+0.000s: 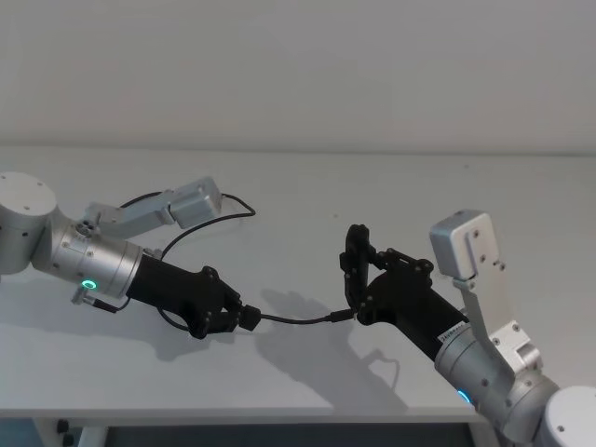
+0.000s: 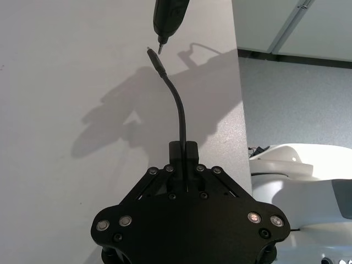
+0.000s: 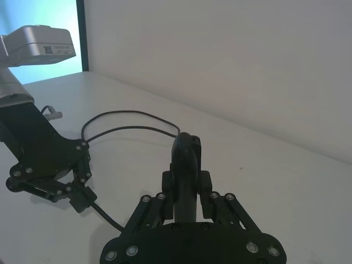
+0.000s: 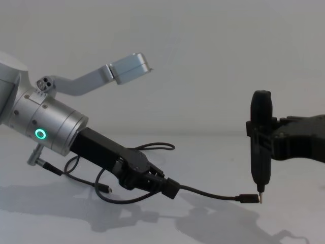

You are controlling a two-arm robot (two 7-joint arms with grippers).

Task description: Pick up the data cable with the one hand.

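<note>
The data cable (image 1: 298, 321) is a thin black cord. Its loop (image 3: 132, 116) lies on the white table (image 1: 307, 186) behind my left arm. My left gripper (image 1: 244, 318), on the silver arm with the green ring, is shut on the cable. The short free end (image 2: 179, 107) sticks out toward my right gripper and ends in a small plug (image 4: 249, 198) just above the table. My right gripper (image 1: 358, 277) is shut on a black pen-shaped tool (image 4: 261, 112), held upright. Its metal tip (image 4: 260, 190) hangs right beside the plug.
The table's front edge (image 1: 279, 416) runs close below both arms. In the left wrist view the table's side edge (image 2: 240, 110) drops to grey floor, with a white machine base (image 2: 302, 181) beyond. A plain wall stands behind the table.
</note>
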